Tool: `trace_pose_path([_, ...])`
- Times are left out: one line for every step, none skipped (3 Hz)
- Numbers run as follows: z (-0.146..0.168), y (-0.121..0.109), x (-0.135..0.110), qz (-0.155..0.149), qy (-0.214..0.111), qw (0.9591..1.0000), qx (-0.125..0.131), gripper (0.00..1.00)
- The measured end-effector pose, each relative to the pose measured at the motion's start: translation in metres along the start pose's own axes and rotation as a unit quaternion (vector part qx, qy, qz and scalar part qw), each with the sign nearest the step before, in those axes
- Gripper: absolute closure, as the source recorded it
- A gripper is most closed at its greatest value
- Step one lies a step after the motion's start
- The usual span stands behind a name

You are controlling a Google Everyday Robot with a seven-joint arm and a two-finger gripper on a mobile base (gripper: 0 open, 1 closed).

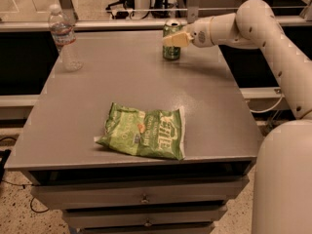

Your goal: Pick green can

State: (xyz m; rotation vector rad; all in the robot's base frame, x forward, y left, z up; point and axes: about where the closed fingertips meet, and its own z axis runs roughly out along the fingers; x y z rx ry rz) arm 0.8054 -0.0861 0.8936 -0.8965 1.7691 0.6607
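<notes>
The green can (171,52) stands upright on the grey table (146,87), at the far edge right of the middle. It has a silver top rim. My gripper (172,39) reaches in from the right on the white arm (253,23) and sits across the can's upper half, covering part of it. The can's base rests on the table.
A flat, crinkled green chip bag (144,133) lies near the front edge of the table. A clear water bottle (64,38) stands at the far left corner. A rail (97,24) runs behind the table. My white base (285,179) is at the front right.
</notes>
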Motion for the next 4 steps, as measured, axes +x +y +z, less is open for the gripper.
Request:
trace_pose_path([-0.011, 0.008, -0.009, -0.002, -0.017, 0.9997, -0.017, 0.69])
trace_pose_path([-0.032, 0.036, -0.023, 0.0, -0.039, 0.9972, -0.063, 0.94])
trace_pose_path([-0.055, 0.076, -0.03, 0.019, -0.041, 0.9916, -0.121, 1.0])
trace_pose_path([-0.06, 0.09, -0.029, 0.025, -0.036, 0.9887, -0.143, 1.0])
